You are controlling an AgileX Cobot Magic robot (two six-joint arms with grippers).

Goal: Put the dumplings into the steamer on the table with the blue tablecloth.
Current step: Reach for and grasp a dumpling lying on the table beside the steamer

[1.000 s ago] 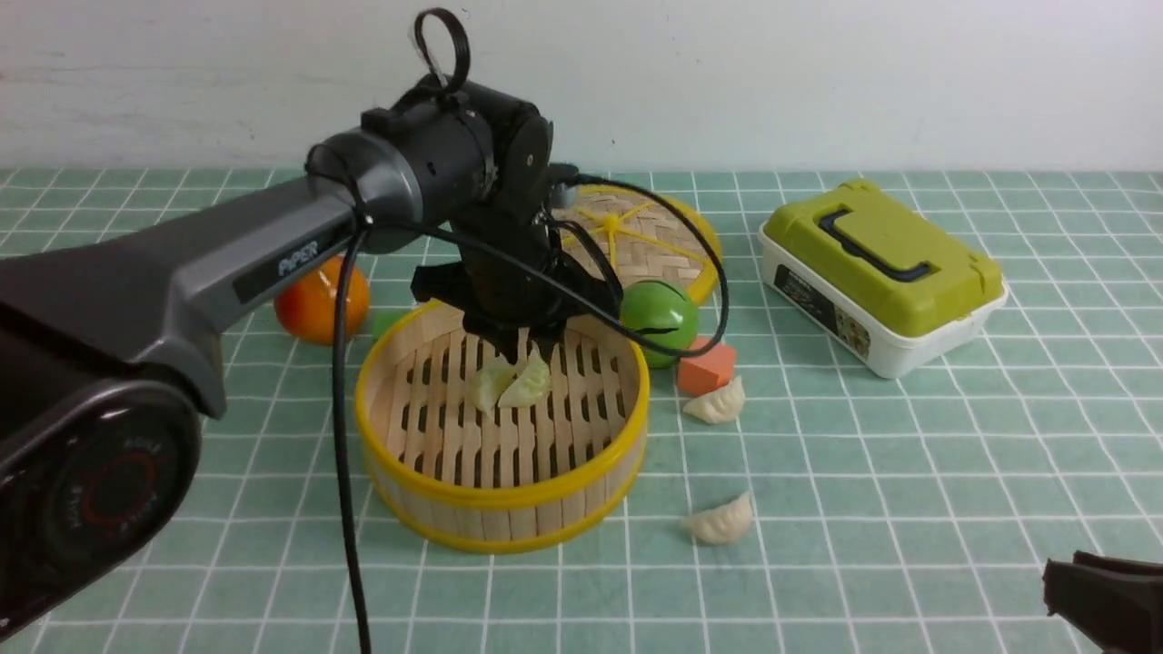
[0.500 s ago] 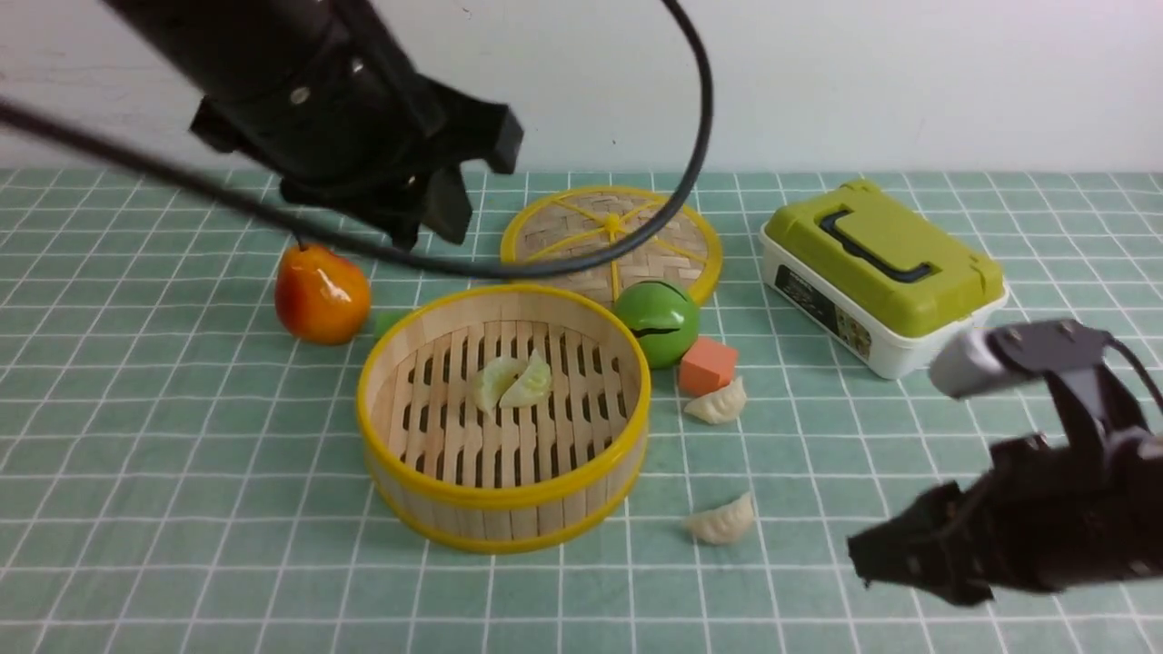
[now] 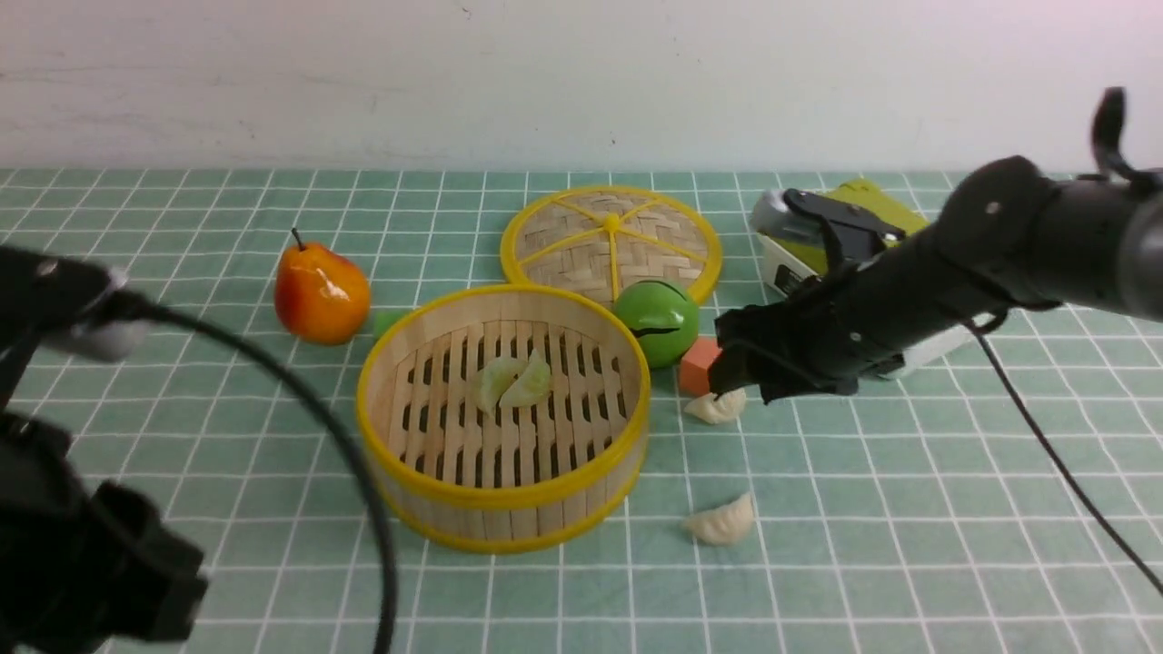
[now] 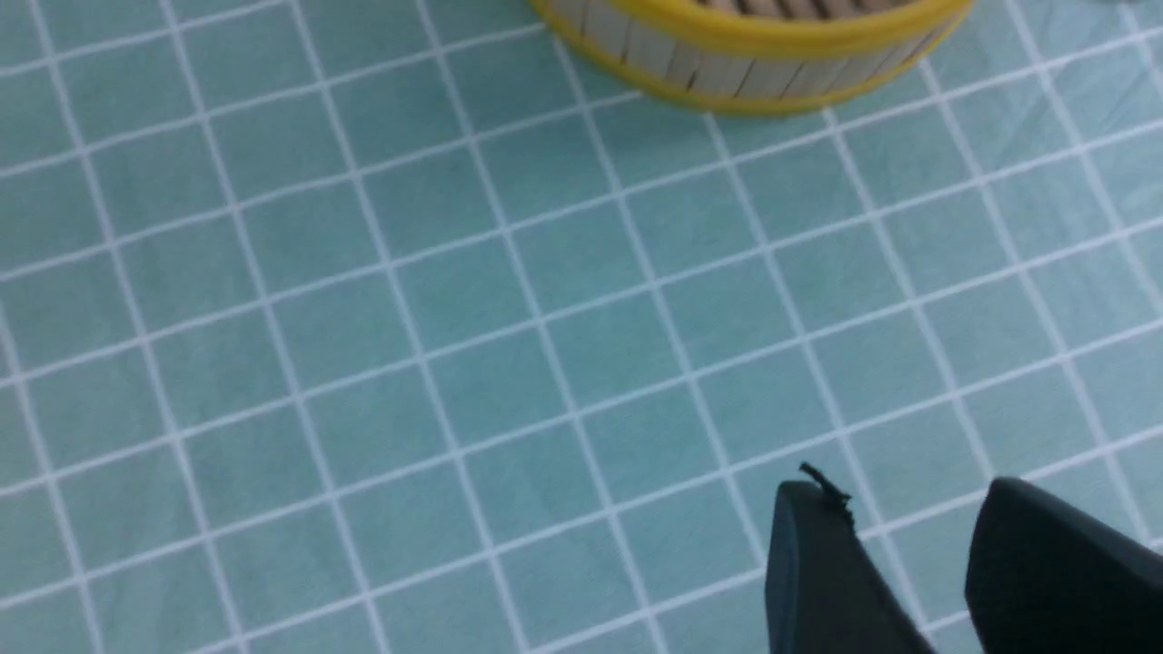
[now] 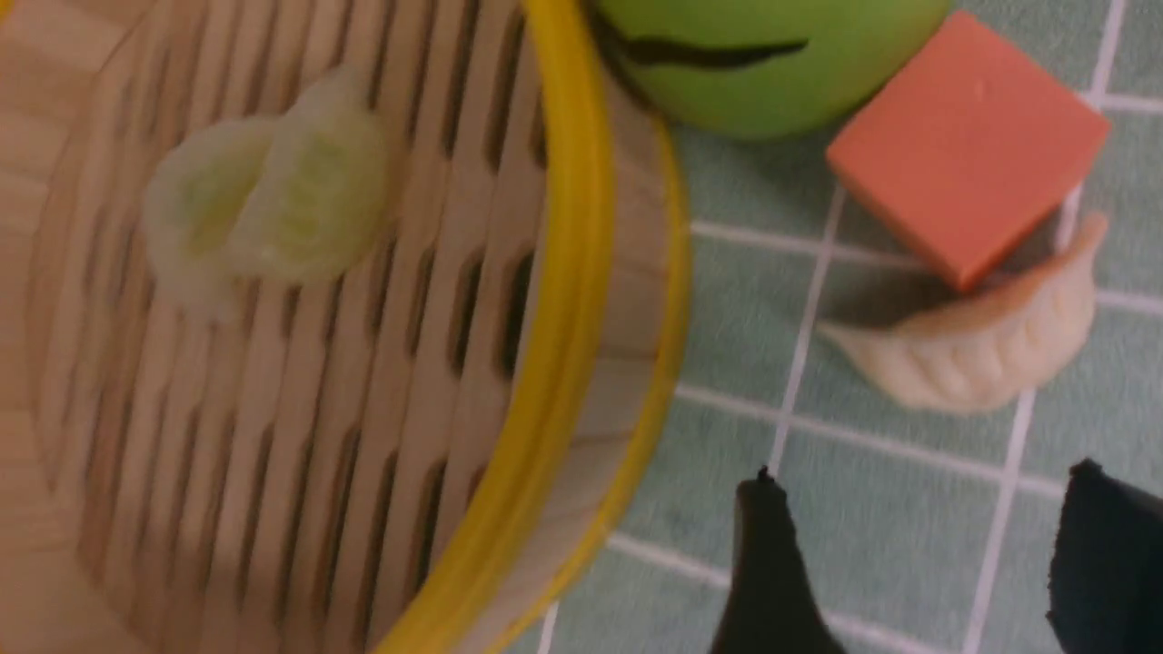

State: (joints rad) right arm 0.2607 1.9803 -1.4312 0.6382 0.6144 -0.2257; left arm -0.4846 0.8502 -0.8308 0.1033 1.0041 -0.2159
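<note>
Two creamy white dumplings (image 3: pixel 718 404) (image 3: pixel 722 520) are seen on the blue tablecloth (image 3: pixel 909 545), one close to the fingertips of the right gripper (image 3: pixel 740 386), the other nearer to the robot than these fingertips. Two pale green dumplings (image 3: pixel 513 380) are placed side by side in the steamer (image 3: pixel 504 495), which is found to the left of the right gripper. By the right gripper nothing is held, and its fingers are spread wide apart. Just beside the nearest white dumpling, an orange cube (image 3: pixel 698 365) is seen, and past it a green ball-like thing (image 3: pixel 656 322). Behind the steamer, to the far left of this gripper, the woven lid (image 3: pixel 611 241) is laid. The left gripper (image 4: pixel 899 554) is kept over bare cloth, fingers parted, with nothing held; the steamer is located ahead of it.
</note>
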